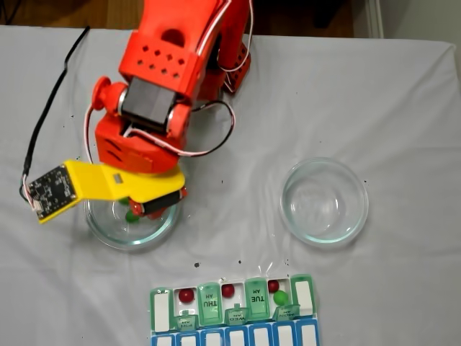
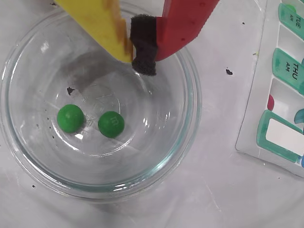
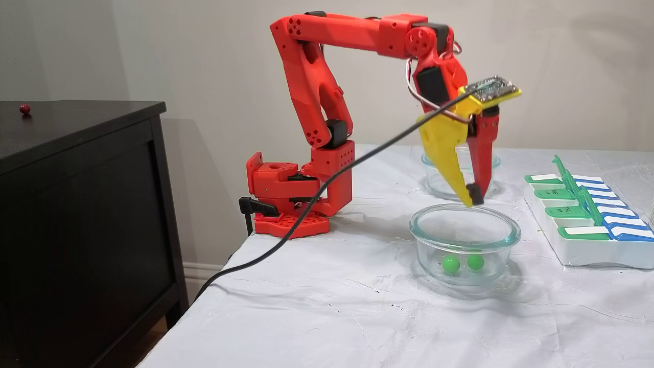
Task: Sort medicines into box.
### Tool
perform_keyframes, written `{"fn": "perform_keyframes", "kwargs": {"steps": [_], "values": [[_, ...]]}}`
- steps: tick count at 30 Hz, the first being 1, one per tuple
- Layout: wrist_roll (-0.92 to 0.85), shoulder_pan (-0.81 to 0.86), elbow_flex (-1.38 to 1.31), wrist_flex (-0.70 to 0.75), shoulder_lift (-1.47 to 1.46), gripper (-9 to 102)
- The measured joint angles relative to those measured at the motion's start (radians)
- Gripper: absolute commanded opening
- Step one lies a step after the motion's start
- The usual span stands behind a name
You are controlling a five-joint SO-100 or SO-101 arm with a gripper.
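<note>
Hovering just above the rim of a clear glass dish (image 3: 464,240), the gripper (image 3: 471,198) has its yellow and red fingers pressed together at the tips, with nothing between them; the wrist view shows the black pad (image 2: 144,47) at that meeting point. Two bright green pills (image 2: 71,118) (image 2: 111,124) lie side by side, close but apart, on the dish floor; the wrist view shows a faint mark on the right one. The fixed view from above shows what the side view hides: the open compartments of the pill box (image 1: 234,311) hold three dark red pills (image 1: 186,295) (image 1: 227,290) (image 1: 273,286) and one green pill (image 1: 280,297), between green lids marked THU and TUE. A second glass dish (image 1: 324,201) stands well apart, right of the first in that view. The side view shows another dark red ball (image 3: 24,108) on a black cabinet (image 3: 82,204) beside the table.
</note>
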Motion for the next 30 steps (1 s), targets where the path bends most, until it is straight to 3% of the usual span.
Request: {"fn": "perform_keyframes", "kwargs": {"steps": [4,11,30], "values": [[0.034,0.029,0.003,-0.04,-0.066,20],[0.135,0.049,0.003,-0.071,-0.156,18],[0.051,0.087,-0.04,-0.051,-0.227,16]]}}
